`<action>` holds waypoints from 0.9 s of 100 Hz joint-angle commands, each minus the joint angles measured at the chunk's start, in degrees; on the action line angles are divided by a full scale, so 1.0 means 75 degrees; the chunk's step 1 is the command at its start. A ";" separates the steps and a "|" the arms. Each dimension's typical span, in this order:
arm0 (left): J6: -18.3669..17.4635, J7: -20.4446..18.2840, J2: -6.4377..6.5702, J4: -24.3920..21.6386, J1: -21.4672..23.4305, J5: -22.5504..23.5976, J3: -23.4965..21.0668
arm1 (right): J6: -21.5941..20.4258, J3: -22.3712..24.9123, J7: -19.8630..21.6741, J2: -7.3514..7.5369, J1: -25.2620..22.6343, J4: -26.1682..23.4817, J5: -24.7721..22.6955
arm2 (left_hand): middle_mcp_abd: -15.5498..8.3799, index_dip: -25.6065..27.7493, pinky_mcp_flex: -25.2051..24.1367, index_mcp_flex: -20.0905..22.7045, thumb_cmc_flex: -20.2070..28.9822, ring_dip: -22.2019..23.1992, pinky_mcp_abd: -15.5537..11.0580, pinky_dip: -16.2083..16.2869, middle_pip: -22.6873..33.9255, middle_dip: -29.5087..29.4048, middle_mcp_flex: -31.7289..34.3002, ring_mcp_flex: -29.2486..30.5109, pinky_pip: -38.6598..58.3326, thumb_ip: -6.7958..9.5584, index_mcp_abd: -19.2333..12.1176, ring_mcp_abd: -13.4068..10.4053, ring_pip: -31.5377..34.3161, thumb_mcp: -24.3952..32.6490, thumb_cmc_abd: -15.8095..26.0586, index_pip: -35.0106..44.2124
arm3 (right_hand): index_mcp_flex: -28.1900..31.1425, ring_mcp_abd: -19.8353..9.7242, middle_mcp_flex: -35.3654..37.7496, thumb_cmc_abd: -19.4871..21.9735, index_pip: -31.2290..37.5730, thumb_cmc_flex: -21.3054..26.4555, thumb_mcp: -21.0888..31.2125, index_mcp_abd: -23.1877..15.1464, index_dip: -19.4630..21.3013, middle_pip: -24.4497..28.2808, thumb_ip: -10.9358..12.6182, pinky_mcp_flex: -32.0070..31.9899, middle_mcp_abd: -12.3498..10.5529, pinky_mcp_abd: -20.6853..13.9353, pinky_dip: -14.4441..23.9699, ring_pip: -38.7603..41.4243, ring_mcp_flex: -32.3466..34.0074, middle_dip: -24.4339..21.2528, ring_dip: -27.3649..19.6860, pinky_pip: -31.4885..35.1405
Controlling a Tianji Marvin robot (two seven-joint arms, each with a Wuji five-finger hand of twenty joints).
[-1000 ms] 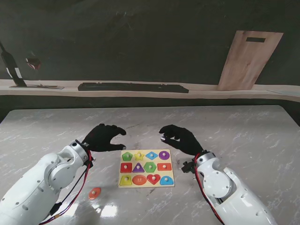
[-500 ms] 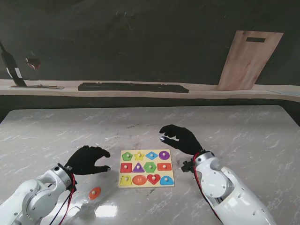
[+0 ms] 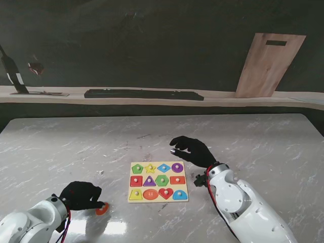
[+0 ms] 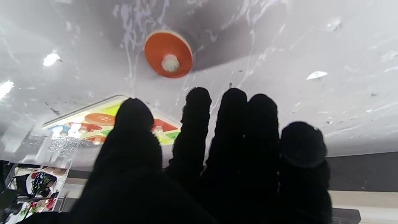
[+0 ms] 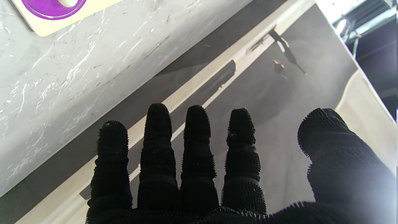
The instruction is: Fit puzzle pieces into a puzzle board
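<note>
Fingers (image 4: 230,124) of the left hand (image 3: 81,195) are partly closed and hold nothing, poised just beside the orange round piece (image 4: 168,53) lying flat on the surface (image 3: 263,142), left of the puzzle board (image 3: 158,181). It looks light, stiff and thin; its small knob (image 4: 170,63) is likely the best place to pinch. The right hand (image 3: 195,151) hovers spread and empty beyond the board.

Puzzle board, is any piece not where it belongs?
Yes. One orange round piece lies loose on the marble table, left of the puzzle board, outside any slot. The left hand hovers at it, partly closed.
</note>
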 commanded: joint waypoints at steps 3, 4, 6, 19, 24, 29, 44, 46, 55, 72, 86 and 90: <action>0.0130 -0.0120 0.0055 -0.0019 0.0000 0.0092 0.0082 | 0.0014 -0.0021 -0.0007 -0.0027 -0.0052 -0.0026 -0.0007 | 0.0125 0.0141 0.0092 0.0050 0.0146 0.0114 0.0010 0.0034 0.0168 0.0161 0.0068 0.0138 0.0398 0.0355 -0.0036 0.0144 0.0299 -0.0140 0.0242 0.0212 | 0.0128 0.0026 0.0155 0.0169 -0.0065 0.0013 0.0011 -0.0181 0.0079 0.0153 0.0140 -0.0043 0.0012 0.0062 0.0040 0.0090 0.0145 0.0048 0.0100 0.0127; 0.0144 -0.0118 0.0056 -0.0012 -0.0005 0.0116 0.0090 | 0.0017 -0.0021 -0.0008 -0.0027 -0.0052 -0.0027 -0.0006 | 0.0125 0.0137 0.0075 0.0023 0.0150 0.0107 0.0000 0.0027 0.0157 0.0160 0.0044 0.0118 0.0389 0.0356 -0.0035 0.0139 0.0288 -0.0142 0.0244 0.0200 | 0.0126 0.0027 0.0155 0.0176 -0.0065 0.0010 0.0011 -0.0180 0.0079 0.0153 0.0140 -0.0043 0.0013 0.0062 0.0040 0.0089 0.0143 0.0048 0.0100 0.0127; 0.0167 -0.0096 0.0057 0.0009 -0.0015 0.0170 0.0108 | 0.0023 -0.0021 -0.0008 -0.0028 -0.0054 -0.0030 -0.0003 | 0.0124 0.0133 0.0061 -0.0010 0.0176 0.0096 -0.0012 0.0018 0.0142 0.0160 0.0013 0.0088 0.0381 0.0358 -0.0035 0.0137 0.0270 -0.0139 0.0220 0.0183 | 0.0128 0.0028 0.0152 0.0168 -0.0064 0.0013 0.0012 -0.0190 0.0079 0.0152 0.0140 -0.0043 0.0005 0.0061 0.0040 0.0090 0.0145 0.0047 0.0099 0.0127; 0.0302 0.0037 0.0057 0.0199 -0.0140 0.0268 0.0243 | 0.0066 -0.0028 0.0003 -0.0030 -0.0052 -0.0045 0.0019 | 0.0150 0.0161 0.0056 -0.0075 0.0261 0.0063 -0.0025 -0.0011 0.0134 0.0181 -0.0011 0.0087 0.0386 0.0365 -0.0012 0.0139 0.0257 -0.0106 0.0174 0.0189 | 0.0118 0.0033 0.0139 0.0172 -0.0063 0.0011 0.0015 -0.0191 0.0079 0.0152 0.0140 -0.0045 0.0010 0.0054 0.0038 0.0093 0.0142 0.0047 0.0100 0.0126; 0.0354 0.0003 0.0059 0.0244 -0.0196 0.0218 0.0301 | 0.0077 -0.0029 0.0005 -0.0031 -0.0051 -0.0048 0.0024 | 0.0157 0.0199 0.0055 -0.0080 0.0269 0.0061 -0.0026 -0.0018 0.0149 0.0196 -0.0003 0.0085 0.0389 0.0367 -0.0016 0.0151 0.0269 -0.0099 0.0155 0.0228 | 0.0122 0.0034 0.0147 0.0177 -0.0059 0.0016 0.0019 -0.0193 0.0080 0.0157 0.0141 -0.0044 0.0013 0.0057 0.0038 0.0094 0.0139 0.0048 0.0100 0.0127; 0.0371 -0.0046 0.0068 0.0287 -0.0256 0.0208 0.0358 | 0.0085 -0.0030 0.0005 -0.0032 -0.0050 -0.0050 0.0026 | 0.0140 0.0255 0.0064 -0.0088 0.0266 0.0058 -0.0020 -0.0026 0.0173 0.0216 0.0010 0.0107 0.0399 0.0367 -0.0031 0.0146 0.0292 -0.0090 0.0149 0.0287 | 0.0118 0.0035 0.0147 0.0168 -0.0060 0.0017 0.0018 -0.0181 0.0079 0.0158 0.0140 -0.0047 0.0012 0.0061 0.0037 0.0096 0.0140 0.0048 0.0101 0.0127; 0.0403 -0.0082 0.0085 0.0431 -0.0415 0.0242 0.0525 | 0.0096 -0.0033 0.0010 -0.0032 -0.0047 -0.0052 0.0033 | 0.0091 0.0363 0.0073 -0.0235 0.0319 0.0034 -0.0088 -0.0047 0.0188 0.0254 -0.0044 0.0087 0.0422 0.0363 -0.0096 0.0084 0.0295 -0.0061 -0.0022 0.0367 | 0.0118 0.0035 0.0142 0.0170 -0.0061 0.0013 0.0018 -0.0189 0.0077 0.0158 0.0139 -0.0046 0.0015 0.0062 0.0037 0.0095 0.0132 0.0047 0.0099 0.0128; 0.0413 -0.0097 0.0087 0.0446 -0.0434 0.0229 0.0546 | 0.0099 -0.0034 0.0013 -0.0032 -0.0047 -0.0052 0.0036 | 0.0087 0.0369 0.0072 -0.0253 0.0351 0.0031 -0.0090 -0.0050 0.0187 0.0258 -0.0054 0.0078 0.0424 0.0366 -0.0102 0.0078 0.0292 -0.0047 -0.0076 0.0369 | 0.0122 0.0027 0.0146 0.0170 -0.0059 0.0009 0.0016 -0.0194 0.0077 0.0159 0.0139 -0.0046 0.0012 0.0060 0.0037 0.0100 0.0144 0.0048 0.0101 0.0128; 0.0447 -0.0271 0.0102 0.0458 -0.0495 0.0160 0.0609 | 0.0111 -0.0039 0.0025 -0.0032 -0.0040 -0.0049 0.0047 | 0.0089 0.0390 0.0030 -0.0376 0.0444 0.0019 -0.0126 -0.0071 0.0160 0.0272 -0.0146 0.0024 0.0406 0.0376 -0.0084 0.0060 0.0272 0.0032 -0.0298 0.0366 | 0.0116 0.0032 0.0146 0.0172 -0.0059 0.0011 0.0019 -0.0189 0.0077 0.0160 0.0139 -0.0049 0.0012 0.0058 0.0036 0.0099 0.0143 0.0048 0.0100 0.0127; 0.0453 -0.0491 0.0125 0.0432 -0.0532 0.0232 0.0663 | 0.0120 -0.0043 0.0039 -0.0031 -0.0032 -0.0048 0.0060 | 0.0076 0.0435 -0.0074 -0.0642 0.0101 -0.0003 -0.0231 -0.0154 0.0031 0.0354 -0.0329 -0.0088 0.0368 0.0313 -0.0012 -0.0013 0.0171 0.0904 -0.0728 0.0152 | 0.0121 0.0040 0.0146 0.0177 -0.0056 0.0010 0.0021 -0.0181 0.0077 0.0161 0.0139 -0.0052 0.0006 0.0060 0.0034 0.0096 0.0132 0.0047 0.0098 0.0128; 0.0491 -0.0614 0.0132 0.0419 -0.0554 0.0161 0.0690 | 0.0114 -0.0041 0.0049 -0.0029 -0.0031 -0.0046 0.0062 | 0.0127 0.0413 -0.0128 -0.0742 0.0065 -0.0011 -0.0262 -0.0164 0.0002 0.0351 -0.0422 -0.0145 0.0329 0.0324 0.0092 0.0000 0.0118 0.1027 -0.0767 0.0054 | 0.0116 0.0035 0.0143 0.0178 -0.0057 0.0010 0.0019 -0.0189 0.0076 0.0162 0.0139 -0.0049 0.0011 0.0062 0.0035 0.0102 0.0139 0.0048 0.0099 0.0132; 0.0493 -0.0618 0.0132 0.0419 -0.0563 0.0145 0.0704 | 0.0116 -0.0039 0.0046 -0.0030 -0.0032 -0.0049 0.0062 | 0.0141 0.0426 -0.0132 -0.0712 0.0041 -0.0008 -0.0251 -0.0164 0.0011 0.0355 -0.0401 -0.0125 0.0324 0.0325 0.0101 0.0008 0.0120 0.1053 -0.0759 0.0058 | 0.0120 0.0033 0.0146 0.0173 -0.0055 0.0006 0.0016 -0.0192 0.0077 0.0165 0.0138 -0.0050 0.0014 0.0065 0.0035 0.0102 0.0135 0.0049 0.0099 0.0133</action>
